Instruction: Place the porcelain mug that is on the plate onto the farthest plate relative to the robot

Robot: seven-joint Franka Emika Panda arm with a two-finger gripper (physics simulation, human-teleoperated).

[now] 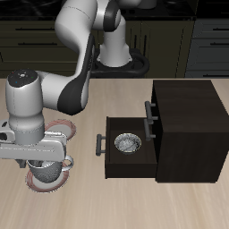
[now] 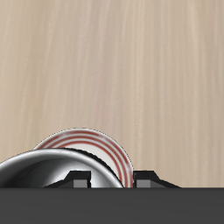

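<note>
The porcelain mug (image 1: 45, 171) stands upright on the farthest plate (image 1: 34, 183), a pink-rimmed one near the table's front edge. My gripper (image 1: 49, 161) hangs directly over the mug, and its fingers straddle the mug's wall. In the wrist view the glossy mug (image 2: 39, 171) and the pink-rimmed plate (image 2: 92, 147) show close under my gripper (image 2: 112, 181). The fingertips (image 2: 79, 181) stand well apart, so the gripper looks open. The plain grey-white plate is out of view.
A second pink-rimmed plate (image 1: 64, 131) lies just behind, partly hidden by my arm. A dark cabinet (image 1: 188, 125) stands beside it, its drawer (image 1: 125, 161) pulled open with a small patterned bowl (image 1: 126, 142) inside.
</note>
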